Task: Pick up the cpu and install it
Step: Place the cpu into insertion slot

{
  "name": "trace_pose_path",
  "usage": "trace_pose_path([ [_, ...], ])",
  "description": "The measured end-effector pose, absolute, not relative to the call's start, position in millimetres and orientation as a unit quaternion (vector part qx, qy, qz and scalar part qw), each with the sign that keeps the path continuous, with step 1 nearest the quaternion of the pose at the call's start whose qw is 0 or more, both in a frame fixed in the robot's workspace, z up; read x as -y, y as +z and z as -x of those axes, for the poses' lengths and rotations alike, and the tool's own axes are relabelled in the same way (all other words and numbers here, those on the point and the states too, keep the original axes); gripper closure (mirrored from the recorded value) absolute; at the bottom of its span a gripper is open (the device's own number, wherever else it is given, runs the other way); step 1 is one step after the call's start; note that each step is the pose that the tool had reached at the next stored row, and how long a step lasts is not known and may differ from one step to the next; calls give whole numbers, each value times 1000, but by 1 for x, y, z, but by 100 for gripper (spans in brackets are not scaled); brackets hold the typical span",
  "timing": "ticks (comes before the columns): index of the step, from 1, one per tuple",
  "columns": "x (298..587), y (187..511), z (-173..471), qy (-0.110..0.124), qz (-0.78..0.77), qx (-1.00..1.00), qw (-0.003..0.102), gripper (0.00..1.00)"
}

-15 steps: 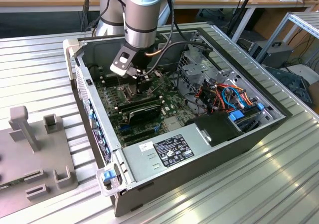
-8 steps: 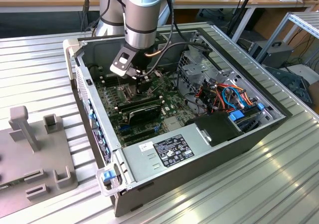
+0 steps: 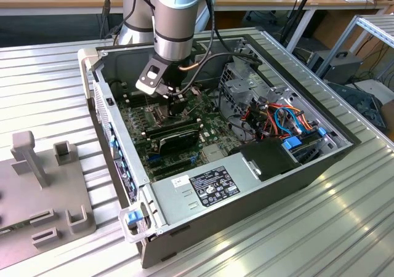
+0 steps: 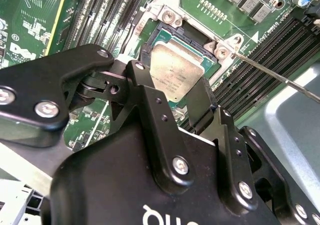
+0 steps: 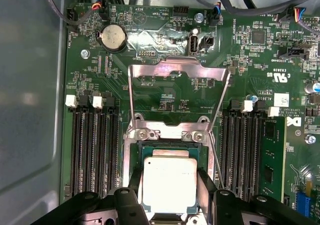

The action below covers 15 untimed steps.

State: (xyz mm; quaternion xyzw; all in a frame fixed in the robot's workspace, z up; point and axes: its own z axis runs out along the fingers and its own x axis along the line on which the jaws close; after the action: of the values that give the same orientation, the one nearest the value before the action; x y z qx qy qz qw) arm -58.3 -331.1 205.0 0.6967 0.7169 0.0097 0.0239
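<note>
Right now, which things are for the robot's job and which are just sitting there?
For the job: chip, held in the gripper; open metal frame; green board.
Just sitting there: round battery; black card; grey stand.

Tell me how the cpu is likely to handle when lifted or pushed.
The cpu looks thin, flat and metal-topped, so it is probably stiff and light. Its smooth silver top and thin edges likely offer little grip, so it may slip. Being flat and square, it should not roll, though a push might skew it.
</note>
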Motion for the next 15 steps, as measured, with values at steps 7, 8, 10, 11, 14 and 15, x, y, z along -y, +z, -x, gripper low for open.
trace_pose_path([
  [7,331,203,58,9,-697,-717,24,47],
  [8,331,203,58,10,-697,-717,24,47],
  [10,331,203,58,10,-697,-717,24,47],
  [11,331,203,58,10,-697,-717,24,47],
  [14,331,203,58,10,-699,-715,24,47],
  [15,331,203,58,9,-699,-714,24,47],
])
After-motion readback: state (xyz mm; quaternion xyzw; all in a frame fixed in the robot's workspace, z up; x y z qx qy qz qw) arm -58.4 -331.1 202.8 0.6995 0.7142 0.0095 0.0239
